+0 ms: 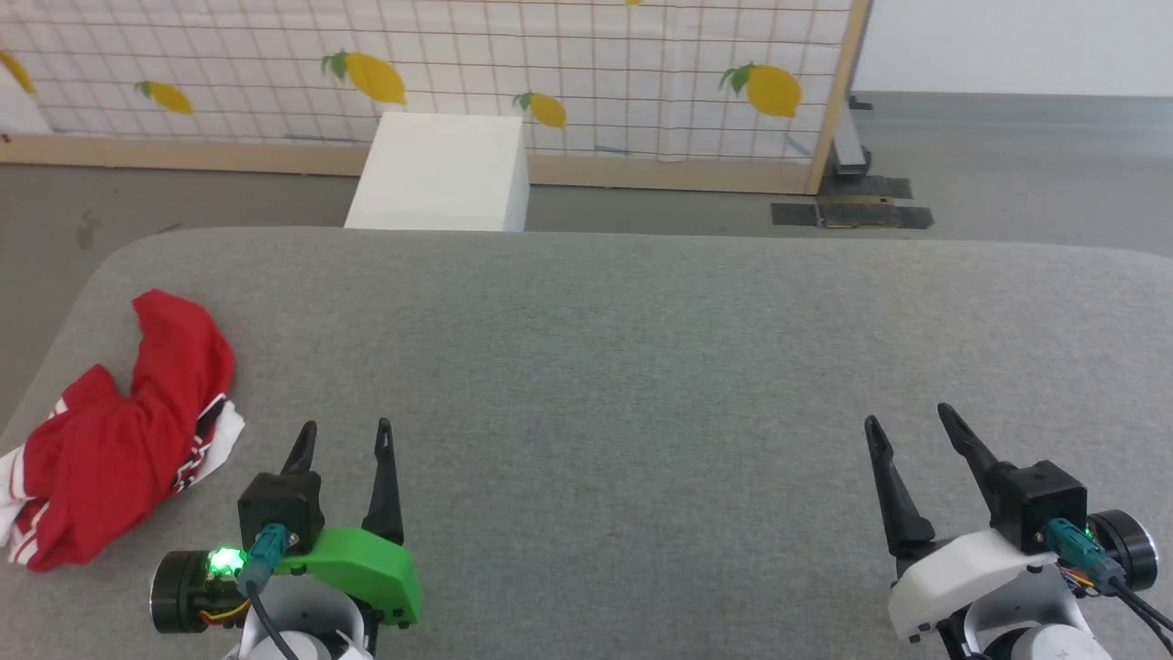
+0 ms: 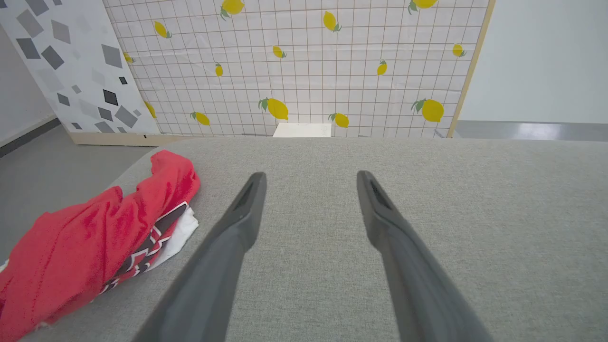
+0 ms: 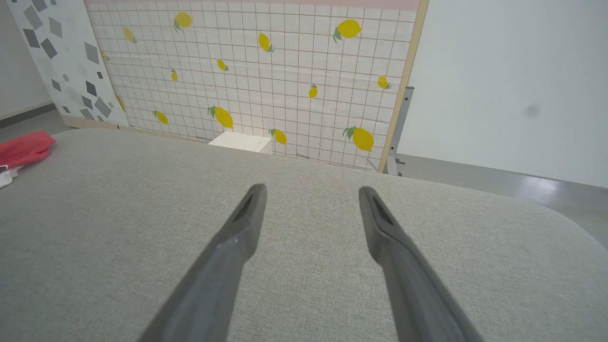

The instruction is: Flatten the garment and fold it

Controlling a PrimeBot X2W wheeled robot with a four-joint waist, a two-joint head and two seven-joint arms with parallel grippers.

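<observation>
Your left gripper [image 1: 346, 425] and right gripper [image 1: 907, 414] both stand with fingers spread wide, holding nothing, above the grey padded table [image 1: 623, 367]. The red garment [image 1: 119, 431] lies crumpled at the table's left edge, near your left gripper and not touching it.

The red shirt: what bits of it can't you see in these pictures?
- Head view: the garment lies crumpled, so red folds hide most of its lettering; unreadable.
- Left wrist view: the left and bottom edges cut off its near end.
- Right wrist view: the left edge cuts off most of it.
</observation>
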